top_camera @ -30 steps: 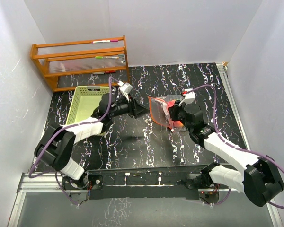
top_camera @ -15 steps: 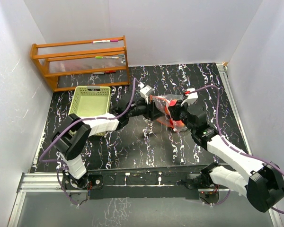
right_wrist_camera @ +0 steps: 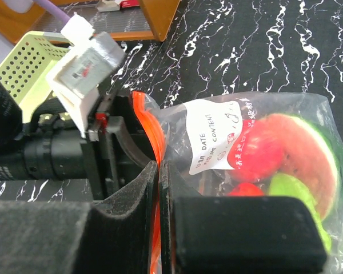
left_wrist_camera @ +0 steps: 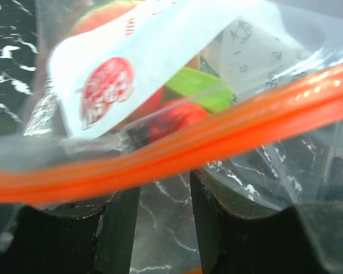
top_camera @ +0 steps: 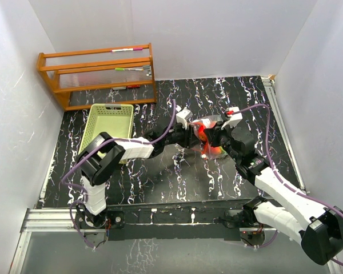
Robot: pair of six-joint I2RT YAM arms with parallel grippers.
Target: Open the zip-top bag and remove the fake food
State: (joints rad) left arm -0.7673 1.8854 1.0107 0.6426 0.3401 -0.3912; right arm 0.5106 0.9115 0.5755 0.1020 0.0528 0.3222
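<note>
The zip-top bag (top_camera: 207,138) hangs in the middle of the table between my two grippers. My right gripper (right_wrist_camera: 159,171) is shut on its red zip strip (right_wrist_camera: 151,131). The bag's white label (right_wrist_camera: 214,137) faces the right wrist camera. The fake food lies inside: a watermelon slice (right_wrist_camera: 311,151), a red fruit (right_wrist_camera: 263,154) and a green piece (right_wrist_camera: 291,188). My left gripper (left_wrist_camera: 163,194) is open right at the bag's mouth. The zip strip (left_wrist_camera: 177,148) runs across its fingertips, with clear plastic in the gap. In the top view the left gripper (top_camera: 190,136) meets the right gripper (top_camera: 213,138) at the bag.
A pale green slotted basket (top_camera: 106,128) stands on the table at the left, and it also shows in the right wrist view (right_wrist_camera: 26,65). An orange wooden rack (top_camera: 97,74) stands at the back left. White walls close in the black marbled table (top_camera: 177,177).
My left arm has moved slightly to the right and down at the bag's zip edge. My right gripper has kept hold of the bag and risen slightly.
</note>
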